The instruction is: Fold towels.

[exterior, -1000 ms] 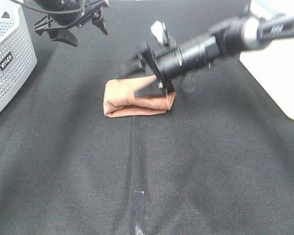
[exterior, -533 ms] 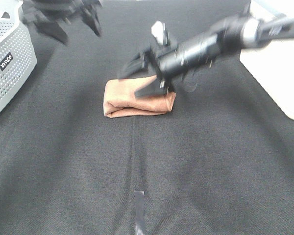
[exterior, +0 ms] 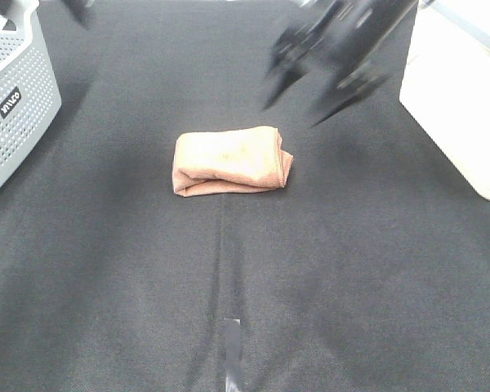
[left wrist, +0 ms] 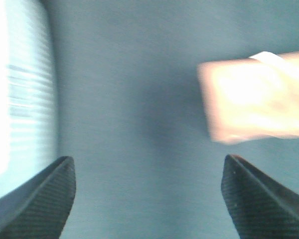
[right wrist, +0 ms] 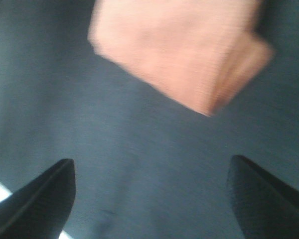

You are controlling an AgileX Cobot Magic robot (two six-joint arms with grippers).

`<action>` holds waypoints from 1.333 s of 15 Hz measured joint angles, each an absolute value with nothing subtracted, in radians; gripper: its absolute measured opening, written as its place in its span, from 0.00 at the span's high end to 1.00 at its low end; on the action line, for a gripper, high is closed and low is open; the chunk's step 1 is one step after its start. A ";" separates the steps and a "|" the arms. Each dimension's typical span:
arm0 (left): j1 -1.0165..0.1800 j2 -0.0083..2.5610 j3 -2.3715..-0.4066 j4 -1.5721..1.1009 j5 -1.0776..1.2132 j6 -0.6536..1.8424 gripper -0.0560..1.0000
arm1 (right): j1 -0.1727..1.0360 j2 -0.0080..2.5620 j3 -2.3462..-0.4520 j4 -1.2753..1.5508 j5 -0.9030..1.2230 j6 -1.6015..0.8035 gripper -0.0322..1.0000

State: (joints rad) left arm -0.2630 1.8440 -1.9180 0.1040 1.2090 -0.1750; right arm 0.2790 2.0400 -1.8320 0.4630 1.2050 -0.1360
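Both grippers, the right gripper [exterior: 327, 69] and the left [left wrist: 147, 199], have lifted clear with jaws spread and empty, leaving the towel [exterior: 231, 160] folded, so the folding looks finished.

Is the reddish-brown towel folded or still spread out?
Folded: the reddish-brown terry towel lies as a compact layered bundle on the black cloth table, nothing gripping it.

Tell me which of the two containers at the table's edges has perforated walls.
The grey plastic basket at the left edge: its walls are dotted with small holes and carry a black label. The white bin on the right has smooth, solid walls.
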 joint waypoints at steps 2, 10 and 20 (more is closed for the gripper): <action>-0.263 1.736 -1.827 0.122 1.209 -0.175 0.22 | 0.279 1.912 -1.750 0.339 1.206 -0.084 0.21; -0.263 1.097 -1.227 0.039 1.214 -0.175 0.22 | 0.279 1.231 -1.194 0.196 1.211 -0.064 0.21; -0.263 0.148 -0.647 -0.022 1.219 -0.061 0.22 | 0.279 0.270 -0.678 0.140 1.211 -0.072 0.21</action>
State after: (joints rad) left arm -0.2630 0.1480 -0.6470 -0.0220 1.2190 -0.0610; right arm 0.2790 0.2700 -0.6780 0.1400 1.2110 -0.0720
